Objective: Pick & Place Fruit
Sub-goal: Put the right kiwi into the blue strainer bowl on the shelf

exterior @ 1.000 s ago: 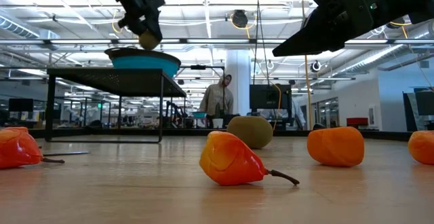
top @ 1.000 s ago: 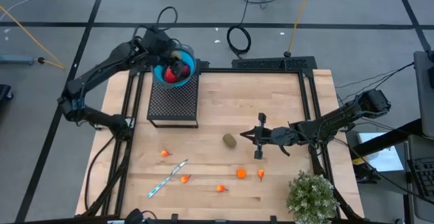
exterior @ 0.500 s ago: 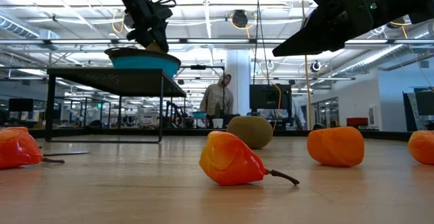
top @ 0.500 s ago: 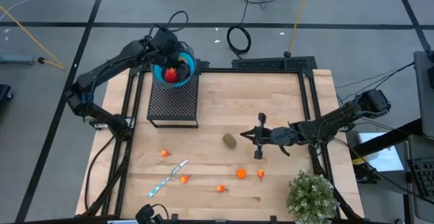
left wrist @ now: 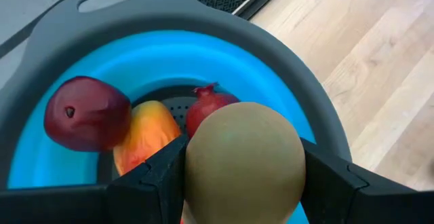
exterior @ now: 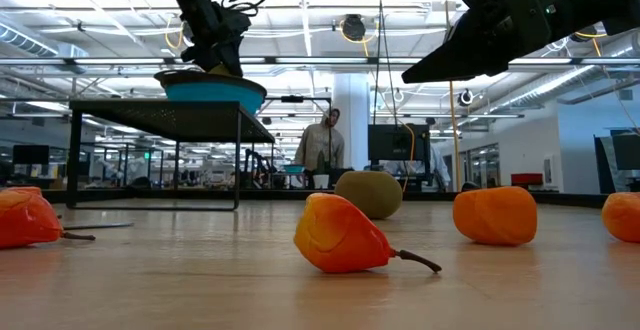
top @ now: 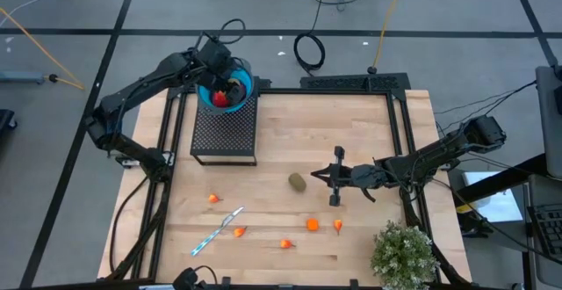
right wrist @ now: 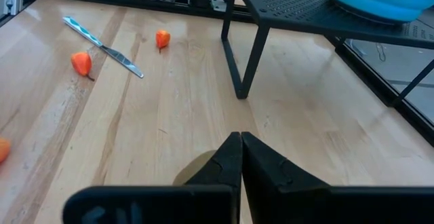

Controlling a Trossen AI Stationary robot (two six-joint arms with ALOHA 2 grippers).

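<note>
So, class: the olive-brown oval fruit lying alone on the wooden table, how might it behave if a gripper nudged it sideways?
The olive-brown oval fruit looks rounded with no flat base in the low view, so it would probably roll. Its oval shape suggests a wobbling, curving path. It seems rigid, likely holding shape when pushed.

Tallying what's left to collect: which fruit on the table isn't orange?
The olive-brown oval, lying mid-table just ahead of the shut right gripper. The other loose pieces on the wood are all small and orange.
</note>
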